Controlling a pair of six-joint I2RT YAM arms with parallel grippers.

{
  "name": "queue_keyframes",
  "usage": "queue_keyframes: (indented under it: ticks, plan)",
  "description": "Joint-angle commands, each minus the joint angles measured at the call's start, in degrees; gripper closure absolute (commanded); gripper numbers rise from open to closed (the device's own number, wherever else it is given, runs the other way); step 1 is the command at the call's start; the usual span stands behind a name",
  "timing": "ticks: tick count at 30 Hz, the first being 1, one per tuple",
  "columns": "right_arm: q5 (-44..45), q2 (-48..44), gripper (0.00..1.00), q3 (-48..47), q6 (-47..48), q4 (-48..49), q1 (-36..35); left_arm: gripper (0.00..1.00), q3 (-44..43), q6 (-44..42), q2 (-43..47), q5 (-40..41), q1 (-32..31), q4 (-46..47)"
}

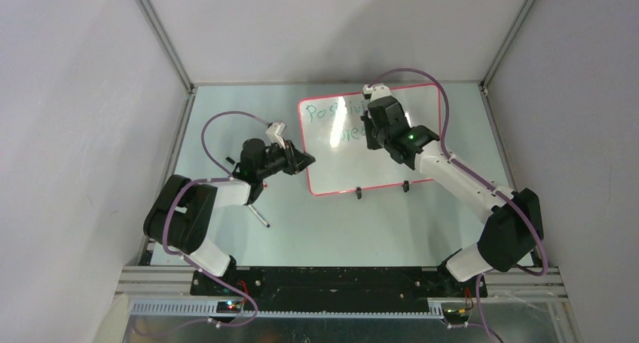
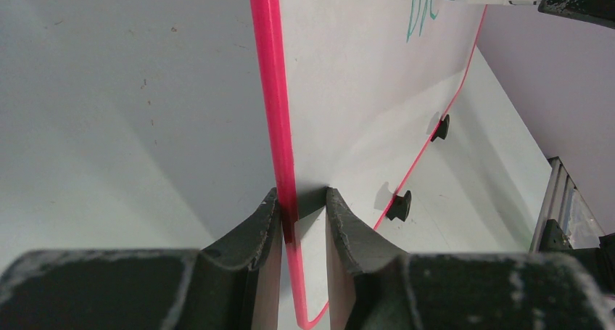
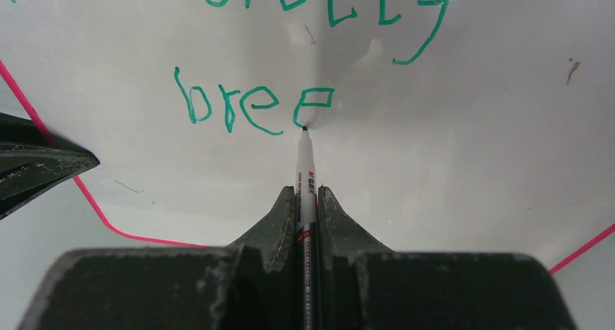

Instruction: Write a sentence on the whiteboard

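Observation:
The whiteboard (image 1: 339, 169) stands upright on its black feet, pink rim all round. My left gripper (image 1: 307, 160) is shut on its left edge; in the left wrist view the rim (image 2: 279, 127) runs between the fingers of that gripper (image 2: 303, 199). My right gripper (image 1: 369, 128) is in front of the board, shut on a white marker (image 3: 306, 178). The marker's tip (image 3: 304, 129) touches the board at the lower end of the last green letter. The sentence (image 3: 239, 105) shows a top line cut off by the frame and "bree" below it.
A thin rod with a dark tip (image 1: 260, 215) lies on the table near the left arm. Two black feet (image 1: 359, 193) (image 1: 406, 185) stick out at the board's front. Grey walls close in on three sides.

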State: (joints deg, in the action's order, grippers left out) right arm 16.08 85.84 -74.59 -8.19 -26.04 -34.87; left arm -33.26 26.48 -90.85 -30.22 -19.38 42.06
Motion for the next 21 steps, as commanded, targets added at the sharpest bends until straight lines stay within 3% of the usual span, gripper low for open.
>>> queue_keyframes:
  ticks: [1, 21]
  plan:
    - [2.5, -1.4, 1.0, 0.3, -0.8, -0.4, 1.0, 0.76, -1.2, -2.5, 1.2, 1.4, -0.5, 0.8]
    - [-0.1, -9.0, 1.0, 0.4, -0.8, -0.5, 2.0, 0.77, -1.1, -2.5, 1.4, 1.5, -0.5, 0.8]
